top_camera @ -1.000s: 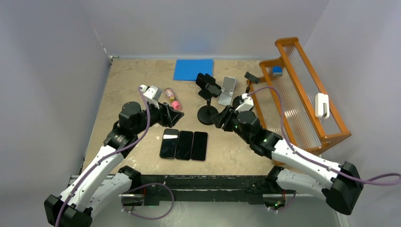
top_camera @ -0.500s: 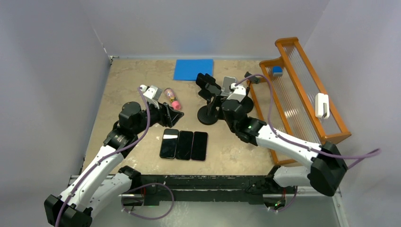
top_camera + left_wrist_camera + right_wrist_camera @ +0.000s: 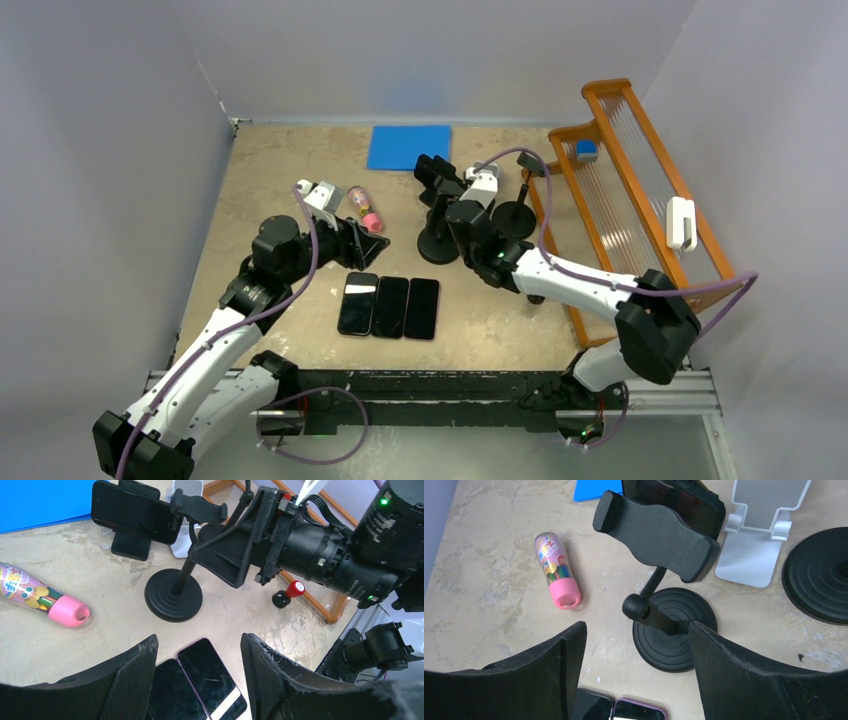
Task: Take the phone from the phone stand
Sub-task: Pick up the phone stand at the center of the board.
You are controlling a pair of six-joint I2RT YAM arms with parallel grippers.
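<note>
Entry: phone (image 3: pixel 131 511), one, clamped landscape in a low black stand (image 3: pixel 129 547) at the far middle of the counter (image 3: pixel 270 180). Its long axis runs left to right. Relative to the fingers, it lies on the far side of the right gripper (image 3: pixel 636 630), ahead in the right wrist view. The head of an empty clamp stand (image 3: pixel 659 535) sits between those fingers and the phone. The approach is judged to need a path over or around that head. Right fingers: spread wide, grasping nothing. Left gripper (image 3: pixel 199 645): fingers parted, nothing between them, held near the flat phones (image 3: pixel 390 306); the phone lies far and right of it, well apart. Nearer arm: the right. Count of phones: four, being one in the stand and three flat phones side by side on the near middle of the counter. Count of stands: four, being the phone's own, the empty clamp stand, one silver stand (image 3: pixel 758 530), and one further round-base stand (image 3: pixel 515 215) to the right. Other items: one pink-capped tube (image 3: pixel 364 208) at the left, one blue mat (image 3: pixel 410 147) at the far edge, and one orange rack (image 3: pixel 640 200) along the right side.
</note>
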